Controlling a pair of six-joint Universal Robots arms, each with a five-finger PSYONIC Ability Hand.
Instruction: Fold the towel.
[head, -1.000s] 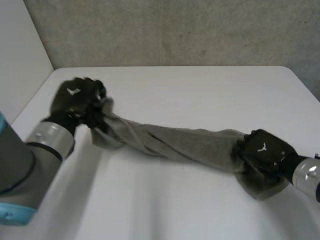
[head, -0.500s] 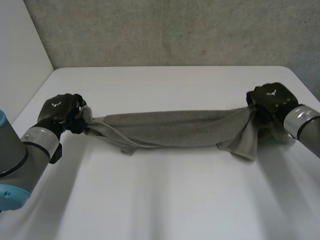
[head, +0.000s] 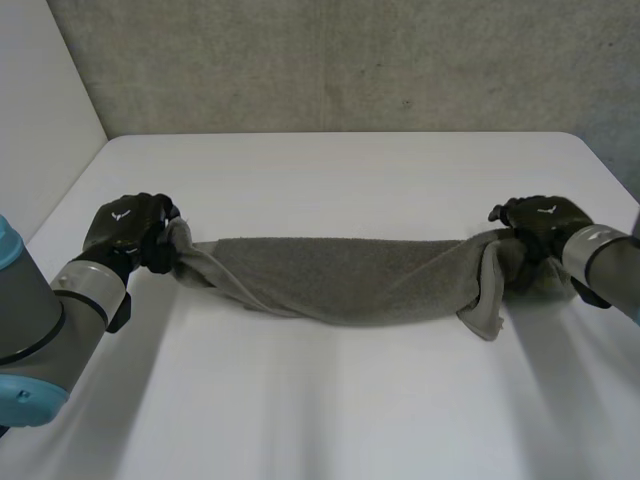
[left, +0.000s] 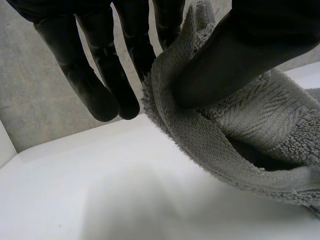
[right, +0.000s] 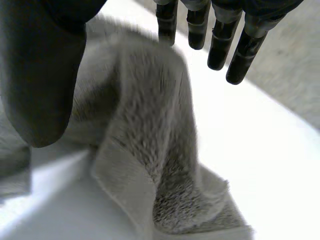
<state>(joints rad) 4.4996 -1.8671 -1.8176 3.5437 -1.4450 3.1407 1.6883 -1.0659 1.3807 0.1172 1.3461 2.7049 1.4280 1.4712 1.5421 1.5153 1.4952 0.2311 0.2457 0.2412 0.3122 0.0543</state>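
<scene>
A grey towel (head: 340, 275) lies bunched in a long band across the white table (head: 350, 420), stretched between both hands. My left hand (head: 125, 230) is at the towel's left end. In the left wrist view its thumb (left: 240, 50) pinches the towel's edge (left: 250, 130) against the fingers (left: 135, 45). My right hand (head: 540, 220) is over the towel's right end, which droops in a loose fold onto the table. In the right wrist view its fingers (right: 220, 35) are straight and apart from the thumb (right: 40, 75), and the towel (right: 150, 125) lies slack under the palm.
A grey wall (head: 350, 60) runs behind the table's far edge, and a white panel (head: 40, 110) stands at the left. Bare table lies in front of and behind the towel.
The towel has been swung from a slant to straight across the table and has sunk onto it. My right hand has moved toward the far edge and its fingers have straightened off the cloth.
</scene>
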